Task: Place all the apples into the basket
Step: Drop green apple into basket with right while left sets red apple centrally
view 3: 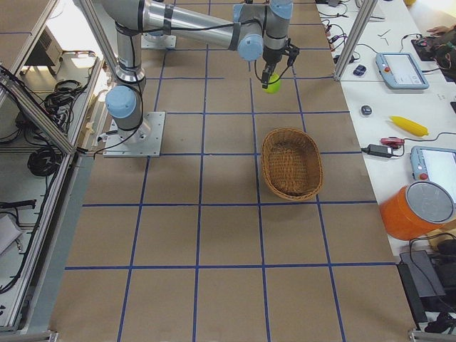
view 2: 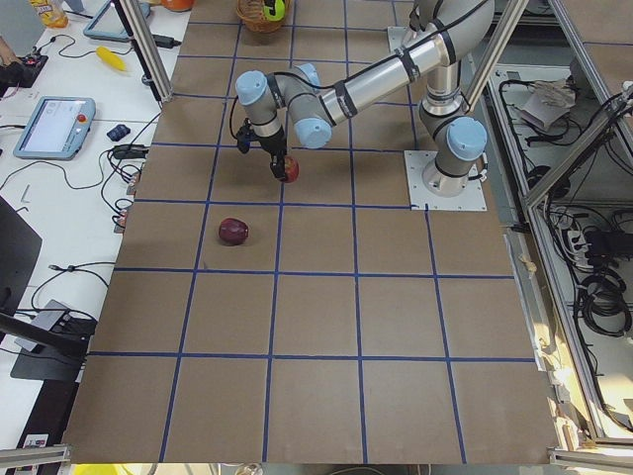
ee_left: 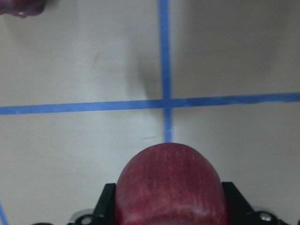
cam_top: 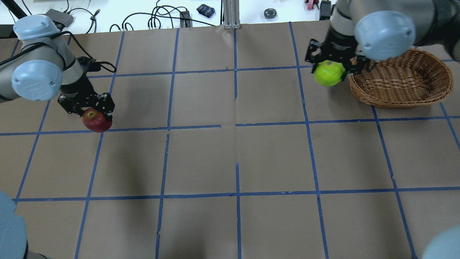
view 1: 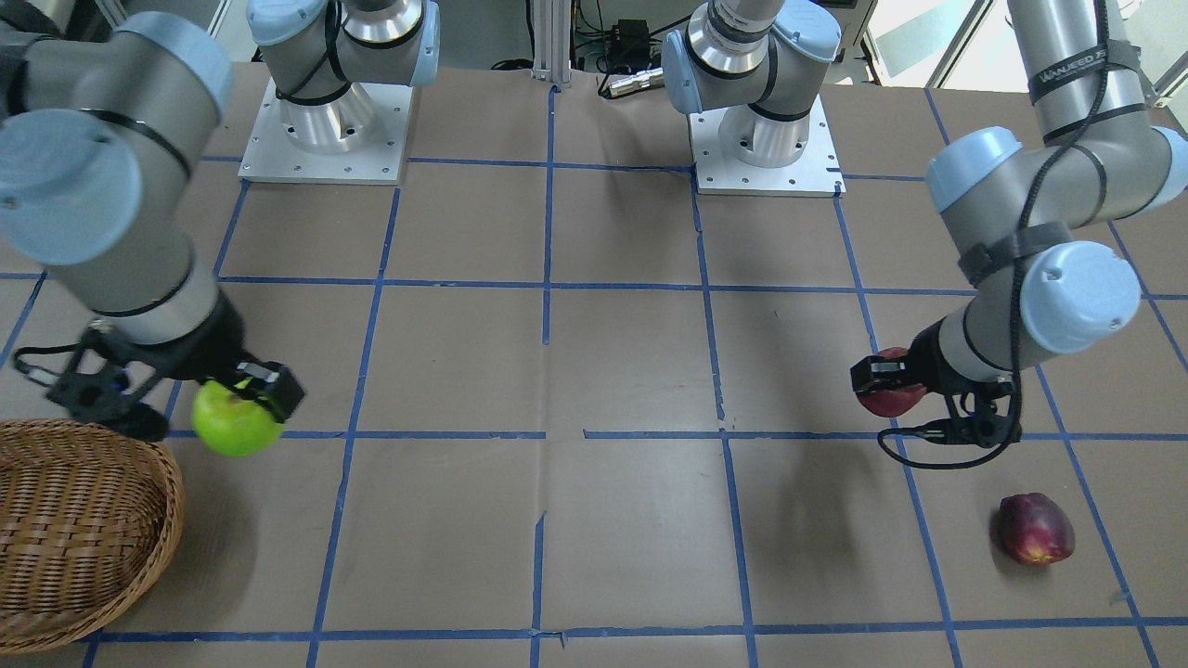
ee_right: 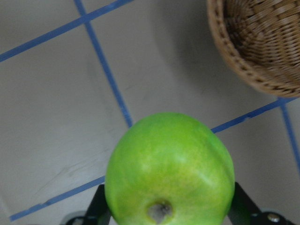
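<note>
Beside basket [cam_top: 395, 95] — right hand [cam_top: 330, 66] grips green apple [cam_top: 329, 75]; left hand [cam_top: 90, 110] grips red apple [cam_top: 97, 123]; arm strap [view 1: 1077, 72] reads "WANJEED…"

Two silver-grey tubular robot arms, the left arm [view 1: 1058, 37] and right arm [view 1: 139, 241], wear pale blue round joint caps [view 1: 1081, 297], black cable [view 1: 1018, 306] bound on by black straps, one strap [view 1: 1077, 70] lettered in white, black angular hands, the left hand [cam_top: 97, 118] and right hand [cam_top: 329, 71], and square screw-studded metal base plates [view 1: 371, 158].

Right end effector [view 1: 232, 401] grips green apple [view 1: 234, 427] just beside basket [view 1: 173, 501]; left end effector [view 1: 889, 378] clasps red apple [view 1: 893, 401], maroon apple [view 1: 1036, 529] lying on tabletop [view 1: 603, 371] nearby.
</note>
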`<state>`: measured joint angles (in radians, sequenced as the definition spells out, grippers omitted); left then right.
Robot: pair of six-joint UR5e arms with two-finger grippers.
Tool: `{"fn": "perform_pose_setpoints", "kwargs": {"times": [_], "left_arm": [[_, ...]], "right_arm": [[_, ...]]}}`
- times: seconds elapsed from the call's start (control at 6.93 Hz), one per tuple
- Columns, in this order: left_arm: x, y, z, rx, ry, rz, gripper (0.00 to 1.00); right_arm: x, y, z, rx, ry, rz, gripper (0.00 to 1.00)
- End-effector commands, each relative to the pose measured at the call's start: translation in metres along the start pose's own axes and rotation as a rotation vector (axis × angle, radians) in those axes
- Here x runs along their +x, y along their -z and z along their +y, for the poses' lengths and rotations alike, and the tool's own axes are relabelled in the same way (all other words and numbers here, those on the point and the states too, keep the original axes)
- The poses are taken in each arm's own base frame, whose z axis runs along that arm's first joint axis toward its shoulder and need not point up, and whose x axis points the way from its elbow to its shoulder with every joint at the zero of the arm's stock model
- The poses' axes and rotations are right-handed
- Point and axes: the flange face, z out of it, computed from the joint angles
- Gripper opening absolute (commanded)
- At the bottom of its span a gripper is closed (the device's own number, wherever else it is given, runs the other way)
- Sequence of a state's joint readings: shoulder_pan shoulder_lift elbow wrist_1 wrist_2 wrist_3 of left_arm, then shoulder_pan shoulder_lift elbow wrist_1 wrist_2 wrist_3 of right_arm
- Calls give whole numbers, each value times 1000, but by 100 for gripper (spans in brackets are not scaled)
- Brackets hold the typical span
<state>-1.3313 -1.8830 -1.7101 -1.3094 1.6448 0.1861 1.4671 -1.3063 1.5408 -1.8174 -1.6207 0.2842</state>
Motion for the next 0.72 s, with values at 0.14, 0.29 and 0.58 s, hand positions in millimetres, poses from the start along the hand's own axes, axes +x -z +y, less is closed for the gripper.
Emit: {"fn": "perform_pose_setpoints", "kwargs": {"times": [0.14, 0.29, 0.58], "left_arm": [[181, -6, 8, 94, 248, 71, 29], [235, -18, 13, 109, 250, 182, 29], [314, -51, 25, 112, 355, 264, 28]], "right_arm": [[171, -38, -93, 79, 231, 71, 0], [213, -70, -118, 108, 284, 86, 0], [249, -123, -145, 123, 271, 100, 0]]}}
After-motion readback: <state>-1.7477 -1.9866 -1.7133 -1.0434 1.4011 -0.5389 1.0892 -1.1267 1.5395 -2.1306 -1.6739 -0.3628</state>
